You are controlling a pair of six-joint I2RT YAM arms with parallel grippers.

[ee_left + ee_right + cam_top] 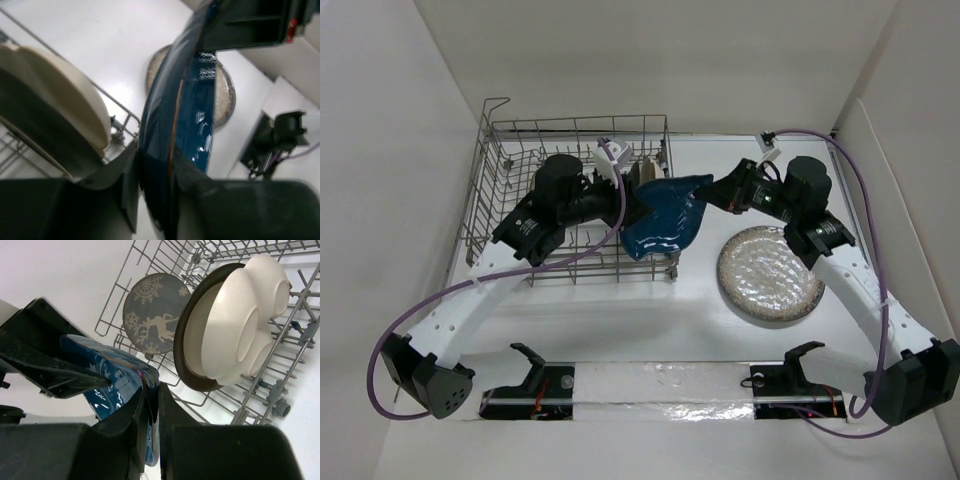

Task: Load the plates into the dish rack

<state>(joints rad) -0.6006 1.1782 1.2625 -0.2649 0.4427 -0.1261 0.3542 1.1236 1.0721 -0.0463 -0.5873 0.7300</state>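
At mid-frame of the top view, at the right edge of the dish rack (570,128), the dark blue shell-shaped dish (665,220) is clamped by left jaws and right jaws alike. A handover is judged underway; one release, then slotting between tines, is needed.

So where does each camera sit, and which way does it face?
Top external: above and behind the arms, looking down on the table, dish rack and speckled plate; both arms show whole.
Left wrist: on the left arm, facing the speckled plate past its own fingers, clamped on the dark blue dish.
Right wrist: on the right arm, facing into the rack at the cream compartment plate and grey floral plate; own fingers show.
Shared: all see that dish, held by left gripper and right gripper.
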